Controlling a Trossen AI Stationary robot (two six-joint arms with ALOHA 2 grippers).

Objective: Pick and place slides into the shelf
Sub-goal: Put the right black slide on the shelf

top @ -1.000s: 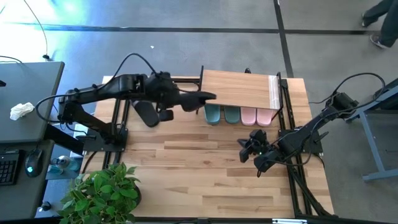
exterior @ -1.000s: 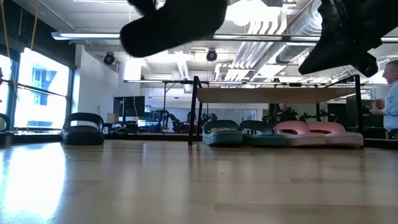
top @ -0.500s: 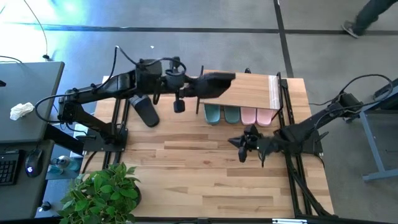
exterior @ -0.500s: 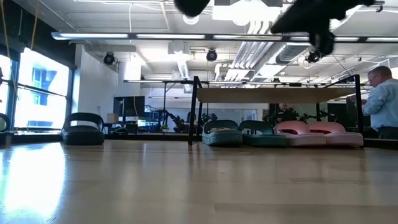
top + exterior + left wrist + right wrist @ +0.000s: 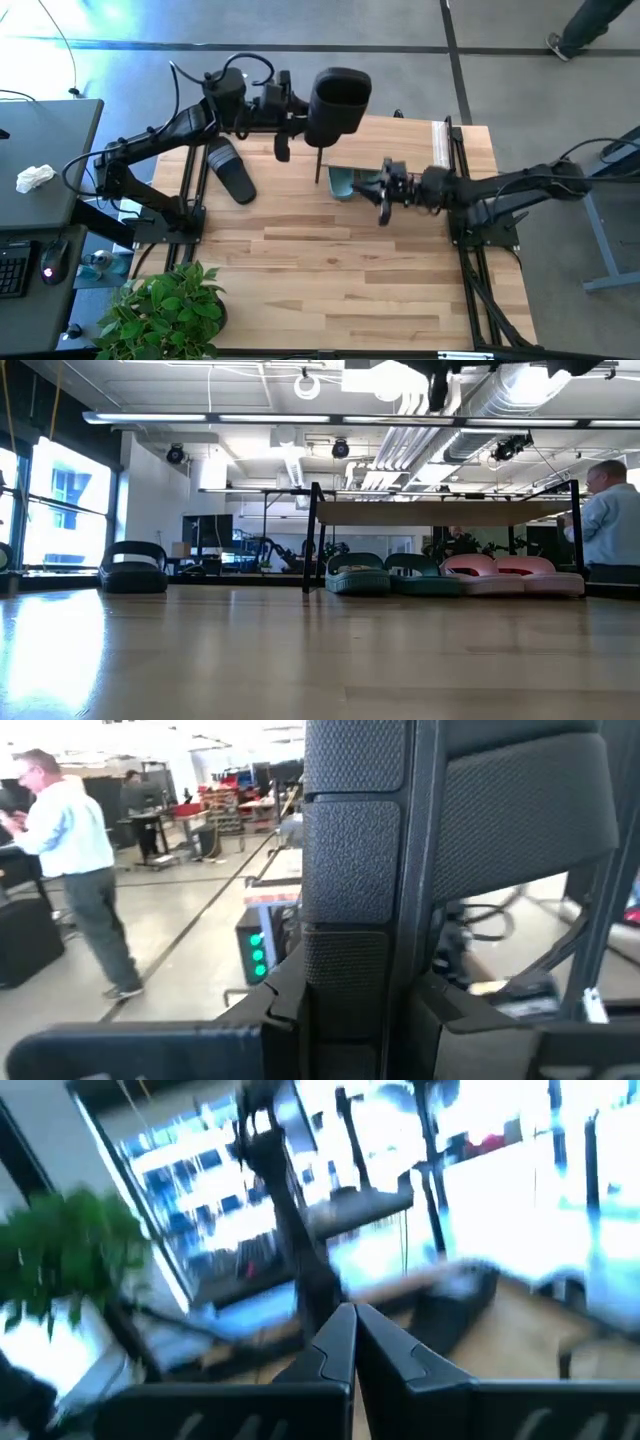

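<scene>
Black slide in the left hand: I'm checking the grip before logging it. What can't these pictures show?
- High view: the left hand meets the black slide; the contact is too small to read.
- Low view: held slide is cut off by the top edge.
- Left wrist view: slide fills the middle of the frame, hiding the shelf.
- Right wrist view: blurred.

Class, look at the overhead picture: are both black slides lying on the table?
No. One black slide lies on the table, while the other black slide is held up in the air by the left tool.

Bright ceiling lights and window glare; right wrist view heavily motion-blurred.
</scene>
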